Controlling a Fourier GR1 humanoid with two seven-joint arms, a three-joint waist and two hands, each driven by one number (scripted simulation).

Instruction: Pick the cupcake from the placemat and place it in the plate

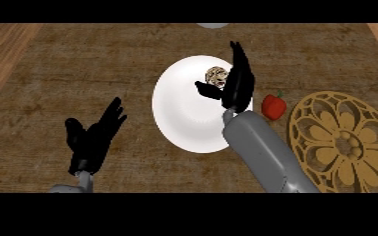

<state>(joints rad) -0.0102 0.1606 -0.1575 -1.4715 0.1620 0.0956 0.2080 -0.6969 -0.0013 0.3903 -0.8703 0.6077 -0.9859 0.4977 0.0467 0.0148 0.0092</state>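
The cupcake [215, 76], tan with dark specks, lies on the white plate [184, 115] near its upper right part. My right hand [238, 82] hovers over the plate's right side, fingers straight and pointing away, thumb spread toward the cupcake, which sits just left of the palm. The fingers are not curled round it. My left hand [92, 137] rests open at the lower left, fingers up, well apart from the plate. The round golden cut-out placemat [336, 140] lies at the right edge, with nothing on its visible part.
A red pepper [273, 106] lies between the plate and the placemat, close to my right forearm [266, 152]. A grey rounded object [212, 25] peeks in at the top edge. Lighter wood strips border the dark counter at both upper corners.
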